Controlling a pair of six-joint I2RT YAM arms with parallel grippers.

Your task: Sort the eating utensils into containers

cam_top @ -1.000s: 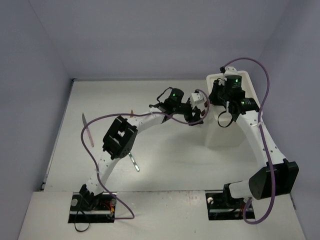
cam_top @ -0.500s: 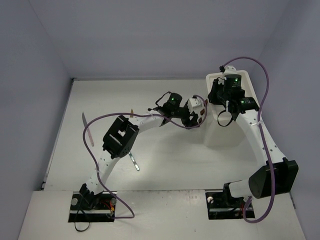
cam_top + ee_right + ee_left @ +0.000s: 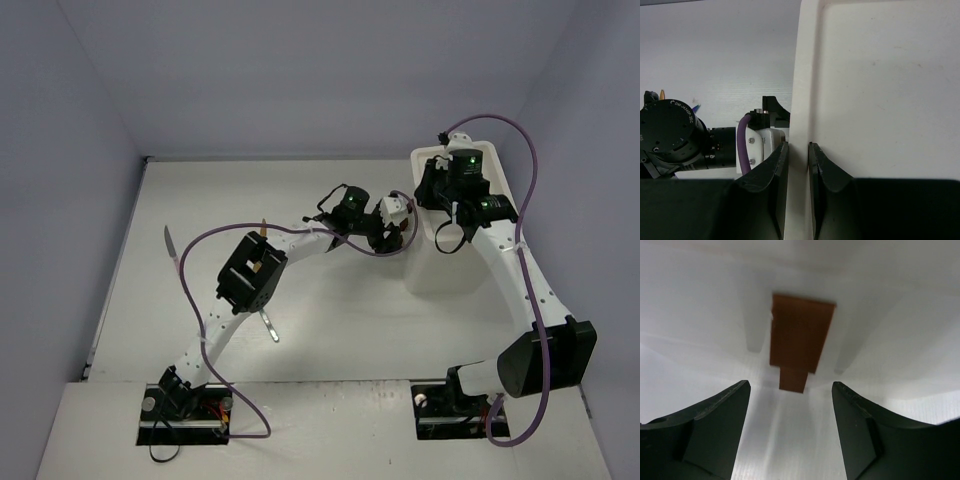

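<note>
**Left gripper** (image 3: 790, 388): jaws wide, holding nothing. Its fingers (image 3: 715, 425) stand on either side of the brown handle (image 3: 801, 340) on a drawer (image 3: 700, 305) front, and are apart from the handle. The handle is centred between the fingers, just beyond the tips. The views do not show whether the drawer is pulled out or shut.

**Left arm:** in the top view it reaches across the table (image 3: 330, 340) to the left face of the unit (image 3: 440, 275). The unit stands at the far right of the table.

**Right gripper** (image 3: 798, 145): jaws narrow, clamped on the rim (image 3: 807, 60) of the unit's recessed top. One finger lies on each side of the left wall. The left gripper shows just to the left of this wall, lower down.

**Utensils:** three show in the top view, all on the table left of the unit and well apart from it.
- A pointed utensil (image 3: 169, 240), silver at its tip, lies at the far left, beside the purple cable (image 3: 185, 280).
- A silver utensil (image 3: 267, 325) lies nearer, just beside the left arm's elbow. Its type cannot be told.
- A gold utensil (image 3: 262, 227) shows only its tip at the far side of that elbow. The rest is hidden.
</note>
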